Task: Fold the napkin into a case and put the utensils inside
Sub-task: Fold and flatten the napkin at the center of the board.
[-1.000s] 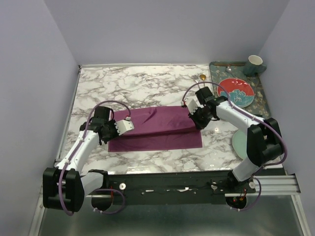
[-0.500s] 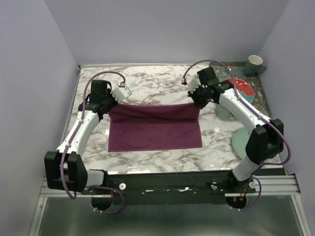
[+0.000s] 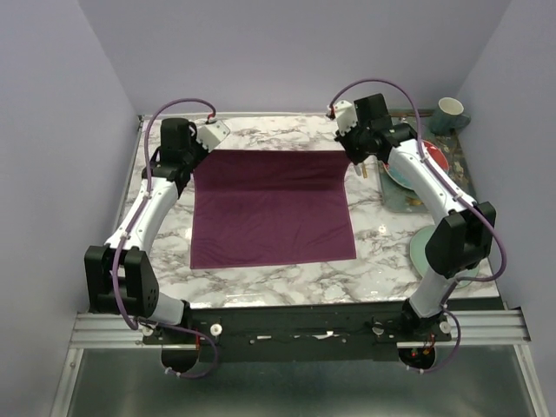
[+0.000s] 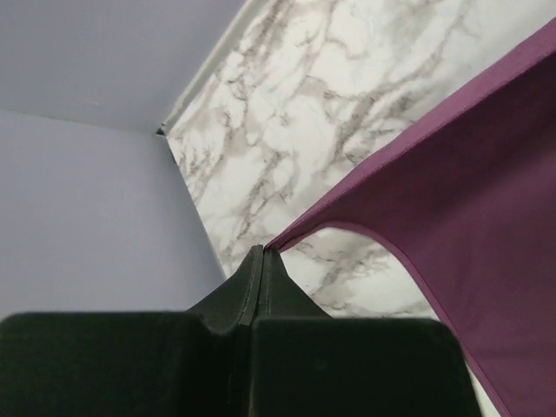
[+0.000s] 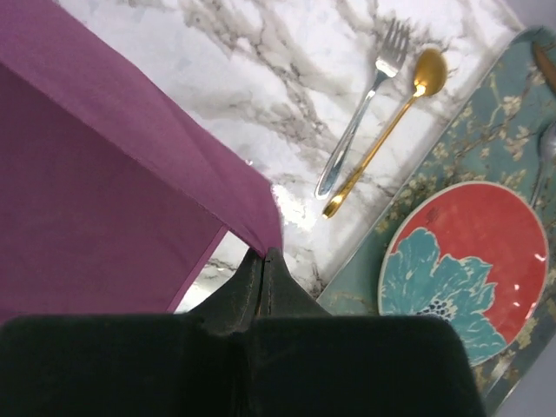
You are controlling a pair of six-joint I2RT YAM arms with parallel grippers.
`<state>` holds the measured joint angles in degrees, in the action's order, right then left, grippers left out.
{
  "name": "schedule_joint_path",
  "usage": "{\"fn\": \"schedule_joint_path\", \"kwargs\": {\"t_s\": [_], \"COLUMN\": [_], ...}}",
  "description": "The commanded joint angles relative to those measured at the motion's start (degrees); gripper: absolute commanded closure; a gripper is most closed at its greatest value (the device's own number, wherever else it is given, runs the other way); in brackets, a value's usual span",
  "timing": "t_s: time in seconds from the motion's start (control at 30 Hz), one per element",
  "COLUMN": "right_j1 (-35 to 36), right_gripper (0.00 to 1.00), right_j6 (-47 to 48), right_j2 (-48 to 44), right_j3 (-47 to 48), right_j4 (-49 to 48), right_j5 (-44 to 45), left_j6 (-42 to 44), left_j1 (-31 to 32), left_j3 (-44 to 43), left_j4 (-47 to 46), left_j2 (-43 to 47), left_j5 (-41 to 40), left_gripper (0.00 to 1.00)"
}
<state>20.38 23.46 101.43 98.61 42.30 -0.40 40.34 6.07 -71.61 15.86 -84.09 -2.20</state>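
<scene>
at the upper left of the overhead frame my left gripper (image 3: 205,146) is pressed together on the far-left corner of the napkin (image 3: 271,208). the cloth spreads across the middle of the marble table (image 3: 278,135), far edge lifted. at the upper right my right gripper (image 3: 349,149) pinches the far-right corner; in its wrist view the fork (image 5: 360,113) and spoon (image 5: 382,139) lie side by side, just left of the tray (image 5: 452,148).
</scene>
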Motion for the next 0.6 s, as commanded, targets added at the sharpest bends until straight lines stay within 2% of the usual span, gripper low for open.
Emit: {"fn": "schedule_joint_path", "kwargs": {"t_s": [0.0,0.23,0.37,0.57], "right_j1": [-0.26,-0.25,0.62,2.38], "right_gripper": [0.99,0.99,0.99,0.99], "right_j6": [2.28,4.31,3.61,2.2], "right_j2": [-2.81,-5.63,-6.15,-9.05], "right_j3": [-8.33,-21.6,-27.05,-34.62], "right_j4": [1.99,1.91,2.08,-0.47], "right_j5": [-2.4,-8.03,-11.63,-12.08], "left_j6": [4.39,9.31,13.18,16.0], "left_j1": [-0.7,-0.97,-1.14,-1.14], "left_j3": [11.2,24.49,30.12,35.14], "left_j4": [3.73,13.13,17.71,23.86], "left_j2": [6.39,17.02,18.79,21.51], "left_j5": [2.19,8.69,10.1,12.92], "left_gripper": [1.0,1.0,1.0,1.0]}}
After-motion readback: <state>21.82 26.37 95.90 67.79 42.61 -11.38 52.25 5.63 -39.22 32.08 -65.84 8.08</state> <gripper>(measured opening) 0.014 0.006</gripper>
